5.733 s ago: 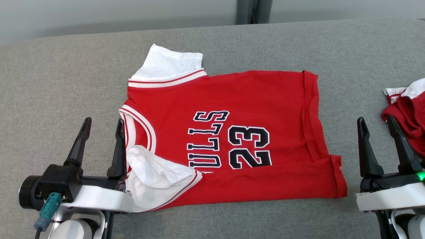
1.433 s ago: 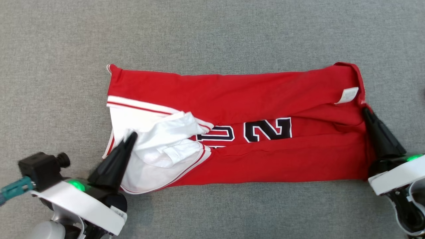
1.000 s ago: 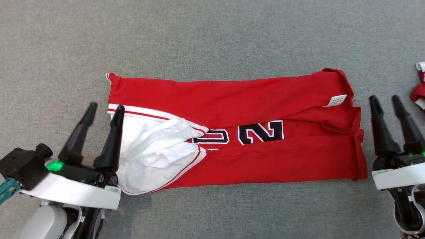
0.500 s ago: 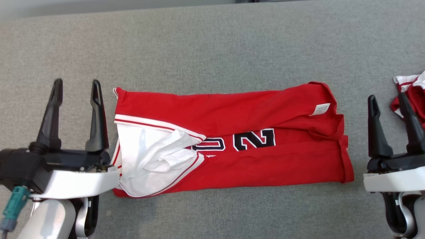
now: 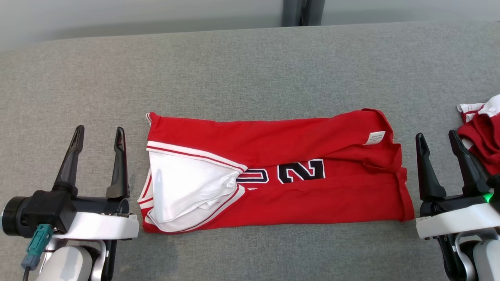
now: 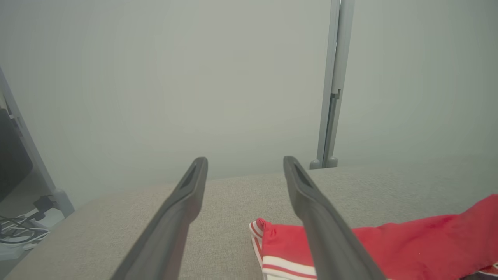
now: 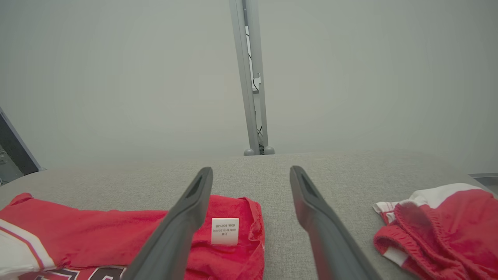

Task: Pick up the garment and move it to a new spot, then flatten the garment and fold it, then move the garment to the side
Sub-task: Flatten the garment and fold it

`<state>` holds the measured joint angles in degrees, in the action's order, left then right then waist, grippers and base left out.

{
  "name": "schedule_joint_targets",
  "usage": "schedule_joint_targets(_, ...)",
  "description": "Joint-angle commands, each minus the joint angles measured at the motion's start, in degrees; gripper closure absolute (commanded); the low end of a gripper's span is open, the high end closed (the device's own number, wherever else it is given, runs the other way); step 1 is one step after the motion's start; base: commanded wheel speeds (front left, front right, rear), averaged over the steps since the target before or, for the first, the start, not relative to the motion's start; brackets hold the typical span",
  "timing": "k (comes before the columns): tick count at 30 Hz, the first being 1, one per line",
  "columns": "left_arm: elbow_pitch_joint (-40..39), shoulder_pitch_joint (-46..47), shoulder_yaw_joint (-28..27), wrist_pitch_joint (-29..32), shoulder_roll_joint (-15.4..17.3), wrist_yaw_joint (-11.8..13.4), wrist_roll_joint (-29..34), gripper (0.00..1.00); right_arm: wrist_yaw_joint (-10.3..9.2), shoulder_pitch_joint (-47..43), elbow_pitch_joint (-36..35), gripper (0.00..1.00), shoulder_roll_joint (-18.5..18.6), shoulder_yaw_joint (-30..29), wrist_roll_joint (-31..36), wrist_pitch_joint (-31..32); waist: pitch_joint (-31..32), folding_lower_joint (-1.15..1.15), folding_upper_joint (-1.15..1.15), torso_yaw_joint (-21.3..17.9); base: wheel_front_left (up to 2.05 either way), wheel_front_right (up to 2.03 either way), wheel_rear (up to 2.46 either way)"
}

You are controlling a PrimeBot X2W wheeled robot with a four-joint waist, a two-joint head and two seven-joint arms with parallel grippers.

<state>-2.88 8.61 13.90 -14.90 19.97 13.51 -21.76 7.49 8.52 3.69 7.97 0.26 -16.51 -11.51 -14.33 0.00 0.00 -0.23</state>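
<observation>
The red basketball jersey with white trim and black numerals [image 5: 312, 203] lies folded into a long band in the middle of the grey fabric-covered worktop [image 5: 234, 78]. The left gripper [image 5: 99, 130] stands just beside its white-sleeved end and the right gripper [image 5: 435, 135] beside the other end, the jaws of both spread apart and empty. A crumpled red-and-white garment [image 5: 482, 132] lies near the right gripper.

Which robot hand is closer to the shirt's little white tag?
Right. The right gripper sits just right of the tag; the left gripper is past the shirt's opposite end.
</observation>
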Motion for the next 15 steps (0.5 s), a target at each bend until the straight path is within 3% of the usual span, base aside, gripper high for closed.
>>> schedule_joint_targets(1,0.35,-0.14,-0.31,-0.21,-0.13,-0.47,0.31,0.00,0.00,-0.26,0.26,0.00,0.33,-0.21,0.02,0.07,0.03,0.00,0.00,0.24,0.00,0.00,0.00)
schedule_joint_targets(15,2.44,0.60,-0.13,-0.21,-1.26,-2.10,1.66,0.00,0.00,1.44,5.40,0.00,2.26,-2.60,-0.54,1.57,0.37,0.00,0.00,1.61,0.00,0.00,0.00)
